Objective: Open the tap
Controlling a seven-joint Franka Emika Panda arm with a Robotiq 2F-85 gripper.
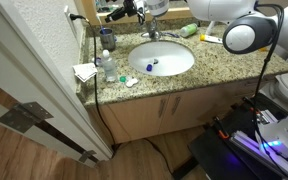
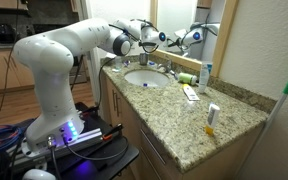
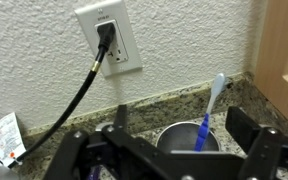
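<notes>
A speckled stone counter point(image 1: 224, 62) holds a white sink point(image 1: 179, 55). The tap point(image 1: 152, 33) stands at the back of the sink, by the wall. The gripper point(image 1: 152, 10) hangs to the side of it, above a metal cup, its fingers point(image 3: 72, 152) wide apart, holding nothing. I see no water. Next, I think, it must go down and push the handle.
</notes>
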